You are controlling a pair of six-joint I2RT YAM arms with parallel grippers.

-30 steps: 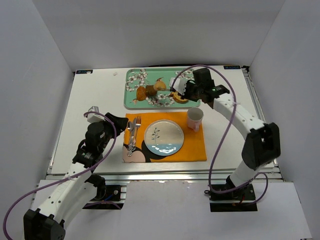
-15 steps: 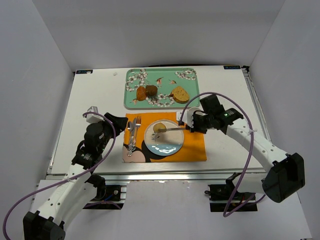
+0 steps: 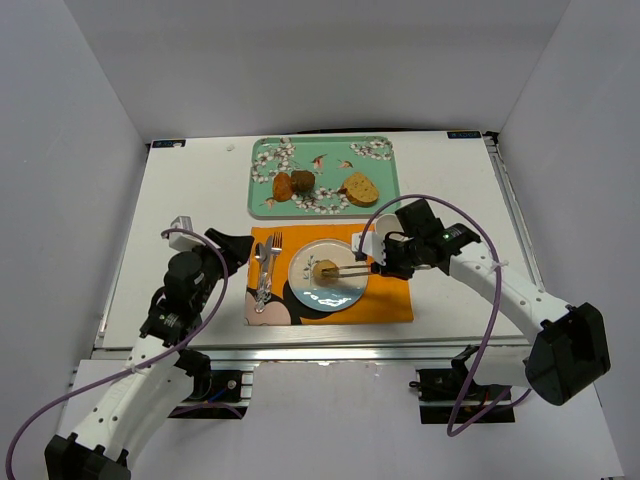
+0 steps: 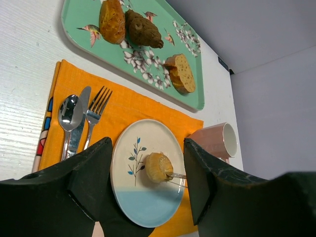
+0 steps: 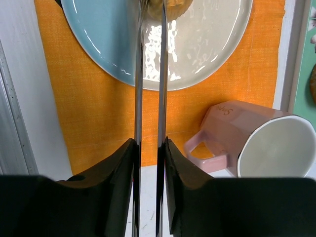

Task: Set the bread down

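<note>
The bread point(image 3: 326, 270) is a small round tan bun sitting on the white and blue plate point(image 3: 335, 293). My right gripper point(image 3: 385, 262) is shut on metal tongs point(image 3: 352, 268) whose tips reach the bun's right side. In the right wrist view the two tong blades point(image 5: 149, 98) run between my fingers point(image 5: 123, 163) to the bun point(image 5: 173, 6) at the top edge, over the plate point(image 5: 207, 44). My left gripper point(image 3: 228, 247) is open and empty left of the placemat. Its wrist view shows the bun point(image 4: 158, 167) on the plate point(image 4: 148, 131).
A green flowered tray point(image 3: 385, 165) at the back holds a golden piece point(image 3: 283, 186), a dark brown lump point(image 3: 303, 181) and a bread slice point(image 3: 360, 188). An orange placemat point(image 3: 390, 295) carries cutlery point(image 3: 265, 265). A pink mug point(image 5: 256, 143) stands right of the plate.
My right arm has carried the bun in the tongs from the tray down onto the plate. My left arm has shifted only slightly.
</note>
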